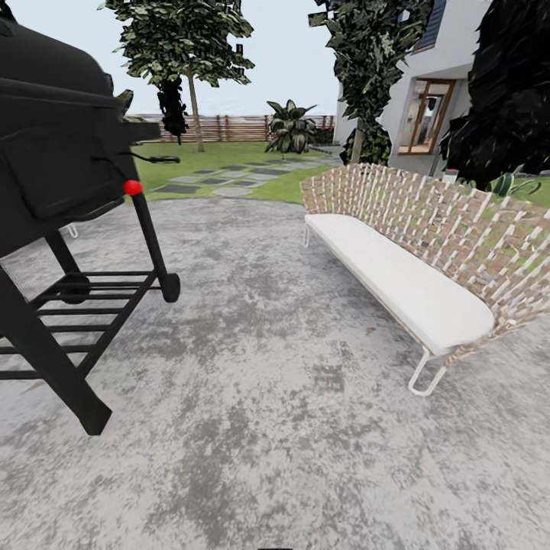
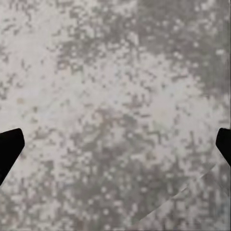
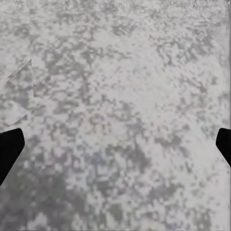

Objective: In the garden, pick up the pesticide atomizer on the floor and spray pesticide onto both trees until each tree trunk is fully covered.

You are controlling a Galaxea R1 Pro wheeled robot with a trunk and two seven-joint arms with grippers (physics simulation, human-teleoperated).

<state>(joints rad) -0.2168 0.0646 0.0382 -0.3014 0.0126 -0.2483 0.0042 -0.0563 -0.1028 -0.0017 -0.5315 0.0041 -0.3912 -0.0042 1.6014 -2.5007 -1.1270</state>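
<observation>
The robot stands on a speckled grey patio [image 1: 260, 397], taken here as the landmark. On the patio's left side stands a black grill [image 1: 53, 153] on a wheeled frame, with a red knob [image 1: 133, 187] at its corner. On the patio's right side sits a bench [image 1: 412, 252] with a woven back and a white cushion [image 1: 397, 279].

Beyond the patio's far edge lies the grass [image 1: 221, 156], crossed by grey stepping stones [image 1: 221, 179] and closed off by a brown slat fence [image 1: 229, 126]. Two trees rise there: one [image 1: 183, 53] past the patio's far left, with a pale trunk [image 1: 196, 114], the other [image 1: 367, 61] past its far right, its trunk [image 1: 357, 145] near a white house [image 1: 451, 76]. A short palm [image 1: 290, 126] stands between them by the fence.

The atomizer cannot be made out for certain anywhere on the grass, so its place relative to the fingers cannot be told, except that it is not between them.

The left gripper [image 2: 115, 147] hangs over bare patio [image 2: 115, 96], its dark fingertips [image 2: 8, 149] spread wide apart with nothing between them. The right gripper [image 3: 115, 147] is likewise over patio [image 3: 120, 96], fingertips [image 3: 8, 149] spread and empty.
</observation>
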